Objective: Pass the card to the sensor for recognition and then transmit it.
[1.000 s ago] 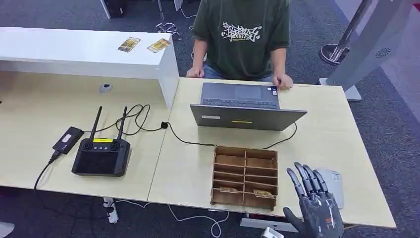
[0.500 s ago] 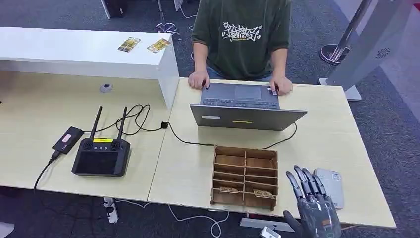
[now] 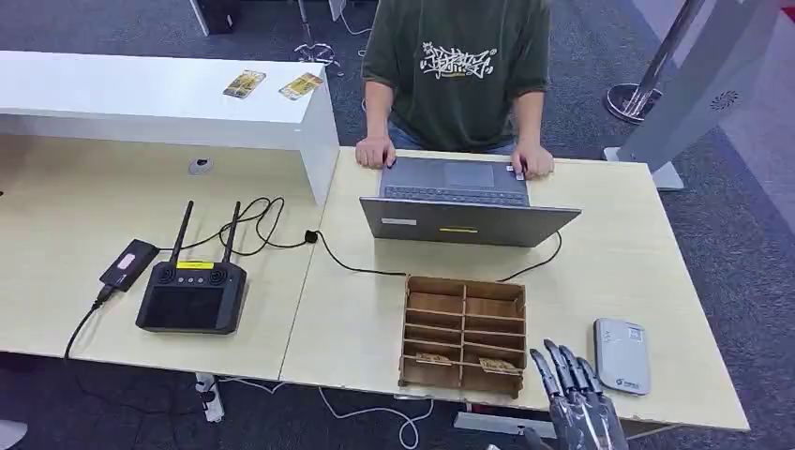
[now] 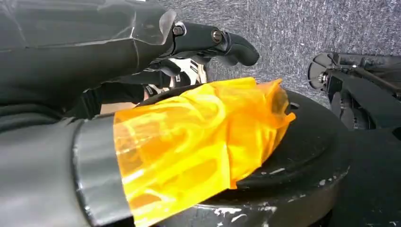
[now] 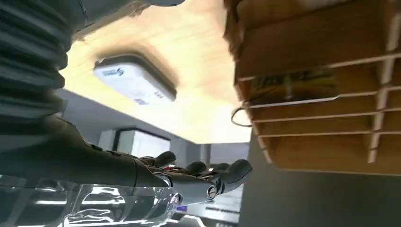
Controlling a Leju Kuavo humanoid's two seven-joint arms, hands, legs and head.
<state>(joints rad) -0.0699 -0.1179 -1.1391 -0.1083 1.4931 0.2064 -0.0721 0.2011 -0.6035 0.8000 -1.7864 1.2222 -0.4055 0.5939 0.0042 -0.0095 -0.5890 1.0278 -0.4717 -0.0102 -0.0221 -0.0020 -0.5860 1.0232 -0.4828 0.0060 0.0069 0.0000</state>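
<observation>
The right hand (image 3: 577, 398) was seen at the near edge of the pale wooden table (image 3: 609, 272), its dark fingers (image 3: 561, 367) extended and slightly spread, with nothing held in them. It was positioned just beside the near right corner of the brown wooden compartment box (image 3: 463, 334), which is taken here as the landmark. In the right wrist view the same hand (image 5: 156, 175) was shown with its fingertips (image 5: 236, 170) straight and apart, clear of the box (image 5: 326, 85).

Two small printed cards were lodged in the nearest row of compartments of the box, one in the left cell (image 3: 432, 358) and one in the right cell (image 3: 499, 365); the right-cell card (image 5: 293, 80) was also visible from the right wrist. The flat grey-white rounded sensor pad (image 3: 622, 355) was lying on the table to the right of the box, just beyond the hand.

Of the left hand (image 4: 142, 61), dark fingers (image 4: 222, 42) were seen above orange film; whether anything was held could not be told.

Beyond the box, a grey laptop (image 3: 464, 200) was standing open, with a person in a dark green shirt (image 3: 457, 70) behind it, both of the person's hands resting at its far edge. To the left of the box a black controller with two antennas (image 3: 193, 292) was placed, and two more cards (image 3: 272, 84) were lying on a white raised counter (image 3: 141, 98) far to the left.
</observation>
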